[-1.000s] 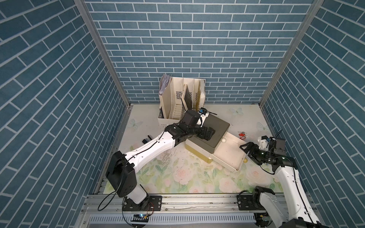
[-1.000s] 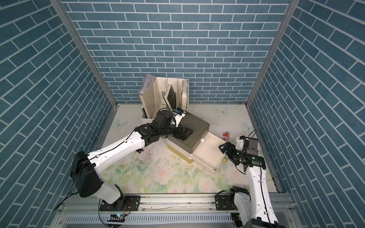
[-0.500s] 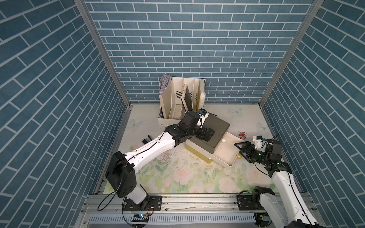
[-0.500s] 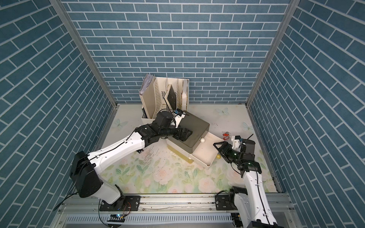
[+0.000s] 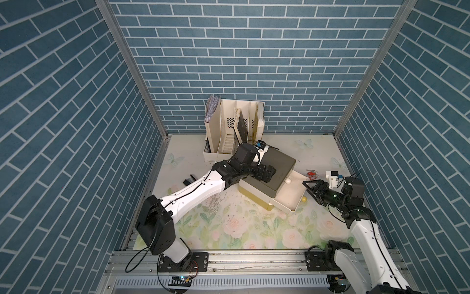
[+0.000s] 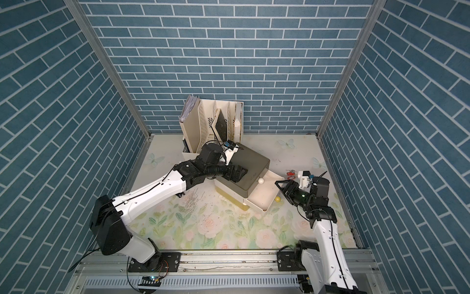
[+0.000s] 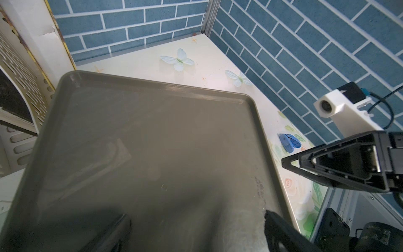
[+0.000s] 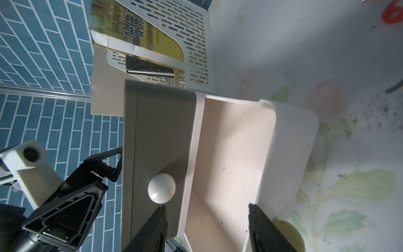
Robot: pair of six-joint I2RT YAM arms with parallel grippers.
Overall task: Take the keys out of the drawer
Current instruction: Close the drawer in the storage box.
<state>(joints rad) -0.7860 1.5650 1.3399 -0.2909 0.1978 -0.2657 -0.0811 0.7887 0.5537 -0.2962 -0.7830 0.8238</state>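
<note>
Hovers with right jaws spread and empty at the open cream plastic drawer (image 5: 287, 196) front, lays wide-apart left jaws on the matte grey cabinet top (image 5: 279, 163), shows red-tagged keys (image 5: 311, 174) on the floral counter (image 5: 241, 229) just beyond the right jaws, outside the drawer, and reads "HARVARD" on a yellow book (image 8: 130, 21) in the slotted rack (image 8: 192, 43).

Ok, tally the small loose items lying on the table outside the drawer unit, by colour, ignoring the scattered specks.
Red: 1, the keys with a red tag
Blue: 1, a claw-shaped clip
Black: 1, a small object, too small to identify
Total: 3
</note>
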